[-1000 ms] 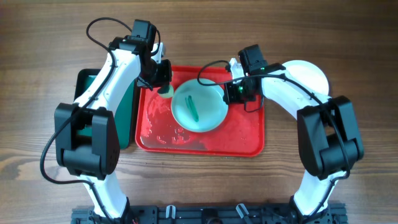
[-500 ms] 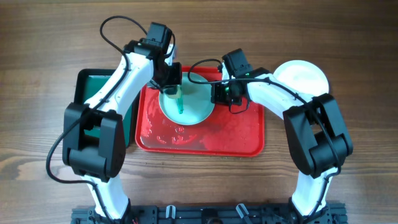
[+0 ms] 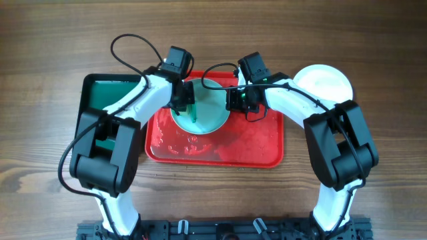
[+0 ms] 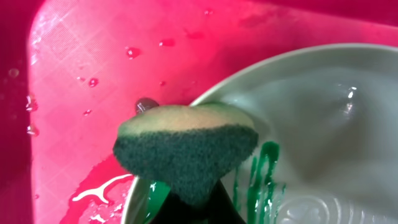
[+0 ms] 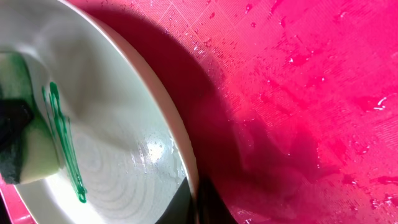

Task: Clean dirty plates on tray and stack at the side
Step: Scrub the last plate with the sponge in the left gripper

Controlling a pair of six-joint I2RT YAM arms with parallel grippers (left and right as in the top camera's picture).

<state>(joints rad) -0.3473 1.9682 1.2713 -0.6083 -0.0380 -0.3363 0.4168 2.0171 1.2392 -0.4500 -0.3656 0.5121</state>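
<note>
In view: 2 plates (smeared plate (image 3: pixel 212 115), white plate (image 3: pixel 330 81)), 2 trays (red tray (image 3: pixel 260 143), green tray (image 3: pixel 110 93)), 1 sponge (image 4: pixel 186 152), 2 arms (left arm (image 3: pixel 137 100), right arm (image 3: pixel 300 100)).

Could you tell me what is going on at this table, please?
The robot is washing a plate over the red tray. The right claw is shut on the plate's rim, while the left claw, shut on a sponge, holds it at the opposite edge beside a green smear not yet wiped off. A white plate sits on the table to the right.
</note>
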